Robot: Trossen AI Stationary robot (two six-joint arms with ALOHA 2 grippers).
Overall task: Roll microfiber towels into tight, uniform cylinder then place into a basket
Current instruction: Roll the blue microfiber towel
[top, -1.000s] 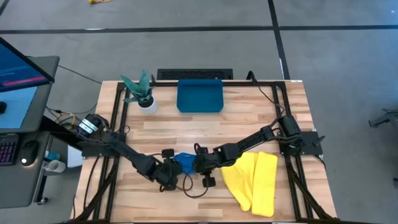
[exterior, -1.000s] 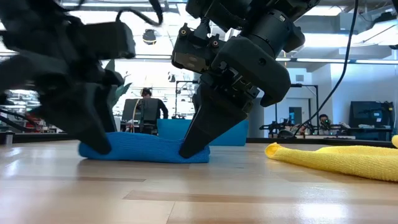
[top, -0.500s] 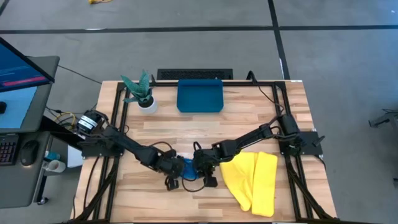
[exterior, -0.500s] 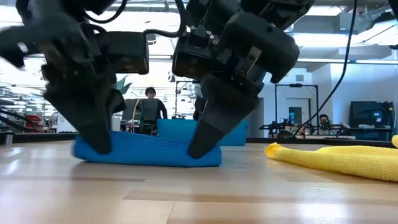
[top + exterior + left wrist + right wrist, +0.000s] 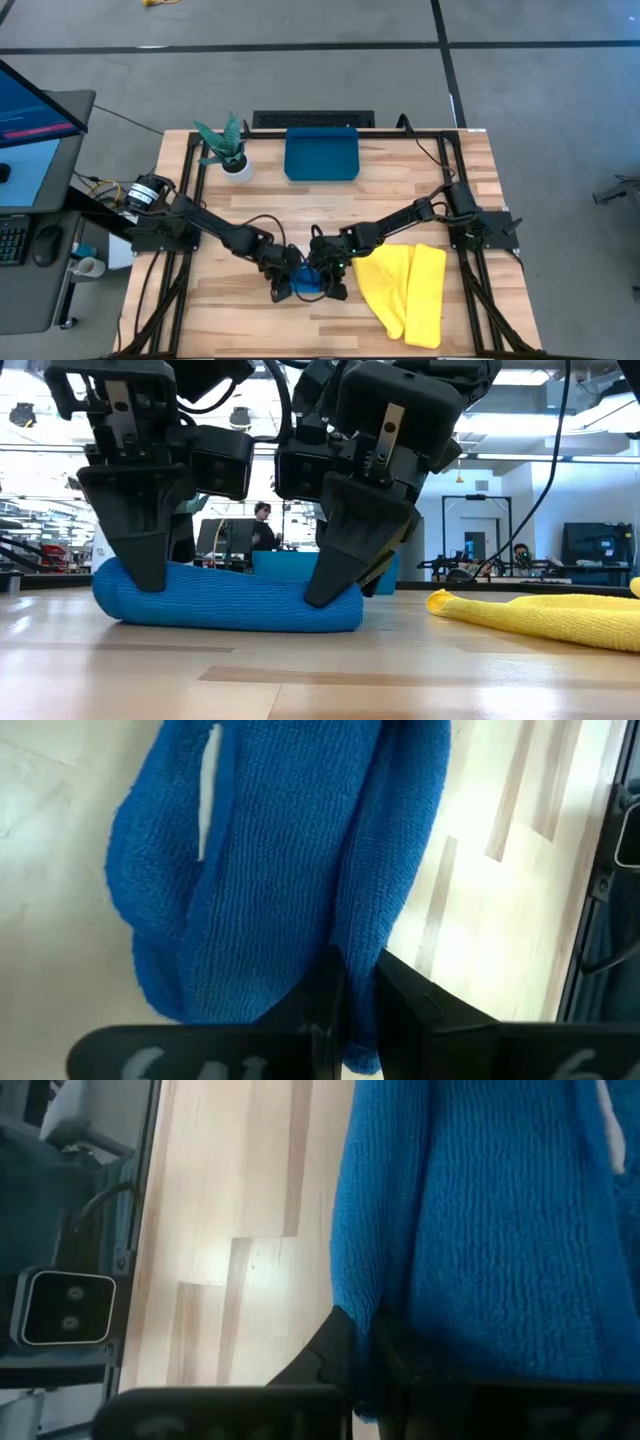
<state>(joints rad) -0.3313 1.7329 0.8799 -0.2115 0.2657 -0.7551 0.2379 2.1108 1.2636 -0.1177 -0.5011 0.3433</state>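
Two grippers meet at the near middle of the table, each clamped on one end of the blue towel [image 5: 225,598], which lies as a loose roll on the wood, low in the centre of the high view. The left gripper [image 5: 140,575] pinches the roll's end on the left of the low view, the right gripper [image 5: 330,585] the end on its right; both pairs of jaws are closed onto the cloth, and both wrist views show dark fingers pressed together into blue knit. How tightly the roll is wound I cannot tell, as the gripper bodies cover most of it from above.

Just beside it, toward the lower right of the high view, the yellow towel [image 5: 408,290] lies unrolled and folded over itself, apart from both grippers.

Farther back, at the upper middle of the table [image 5: 400,190], sits the teal basket [image 5: 321,154], with nothing visible inside it. To its left stands a small white pot [image 5: 238,168] holding a green plant [image 5: 220,140].

No labels or brand marks can be read on any of these. A monitor [image 5: 35,130] at the left edge of the high view shows a blue screen whose text is too small to make out. Beyond the table, in the low view, a person [image 5: 262,532] stands in the room, partly hidden behind the arms.
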